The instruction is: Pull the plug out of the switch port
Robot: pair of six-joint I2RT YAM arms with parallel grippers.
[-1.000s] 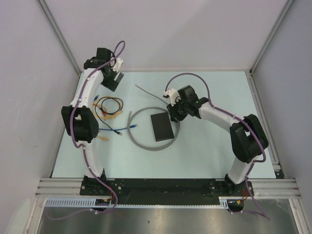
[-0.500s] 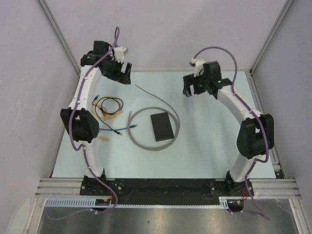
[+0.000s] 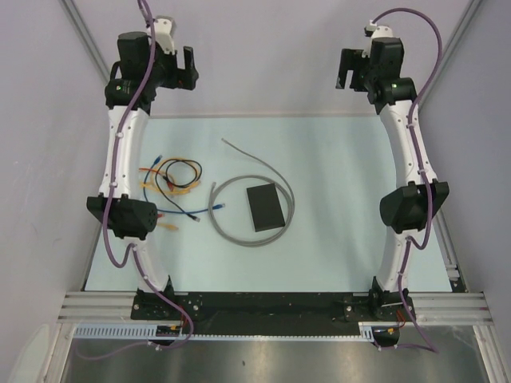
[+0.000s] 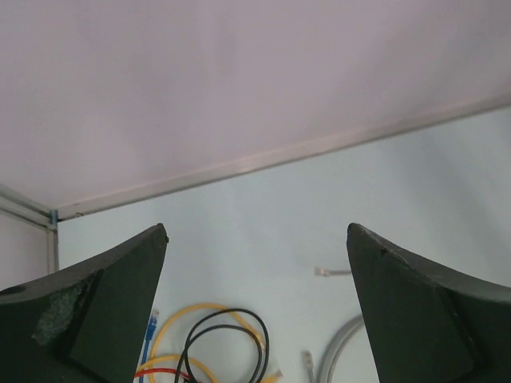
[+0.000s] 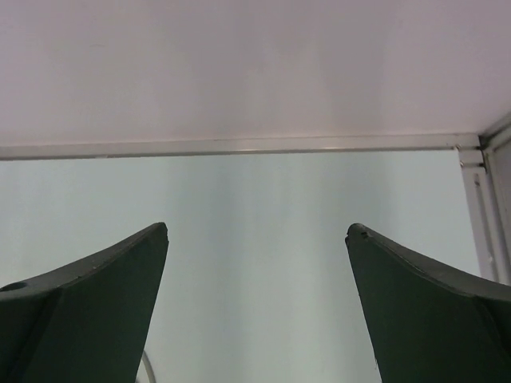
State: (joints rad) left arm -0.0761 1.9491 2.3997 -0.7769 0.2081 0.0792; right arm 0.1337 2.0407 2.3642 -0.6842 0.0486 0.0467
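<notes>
switch ports hidden, grey cable ends indistinct

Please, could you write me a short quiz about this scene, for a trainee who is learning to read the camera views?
1. True or false: the left fingers and the right fingers are both shut.
2. How does the thin grey cable lie with respect to the small flat matte-black rectangular switch? A) looped around it, lying flat; B) piled on top of it; C) held in the right fingers.
3. By the robot's own sides, on which side of the switch lies the bundle of yellow, red, black and blue wires?

Key: 1. False, both stand open and hold nothing. 2. A. 3. The left.
</notes>
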